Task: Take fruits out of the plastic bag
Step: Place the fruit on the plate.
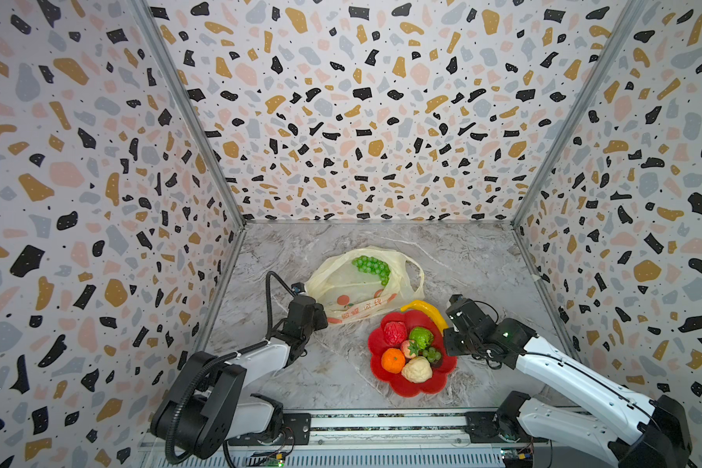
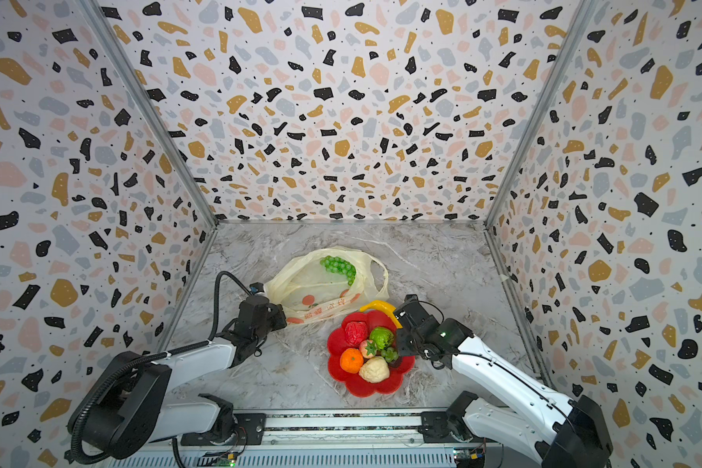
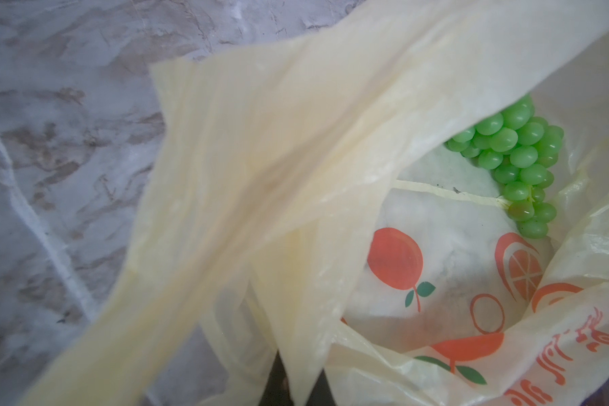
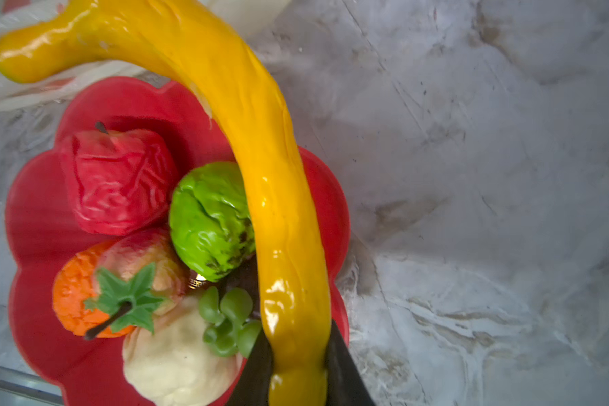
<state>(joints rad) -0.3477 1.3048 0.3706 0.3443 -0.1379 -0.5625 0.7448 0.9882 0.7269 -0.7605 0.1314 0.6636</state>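
Left claw is closed, pinching a fold of the thin cream-yellow plastic bag, which lies mid-frame on the grey marbled bench. A green toy grape bunch sits inside its upper part. Right claw grips one end of the curved yellow toy banana over the right rim of the red flower-shaped dish, lower right of the bag. Other toy fruits fill the dish.

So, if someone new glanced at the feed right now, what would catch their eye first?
Probably the red flower-shaped dish near the table's front, heaped with bright toy fruits. At its far rim the right fingers grip one end of the yellow banana. Behind the dish lies the plastic bag, pinched by the left fingers, with a green grape bunch inside.
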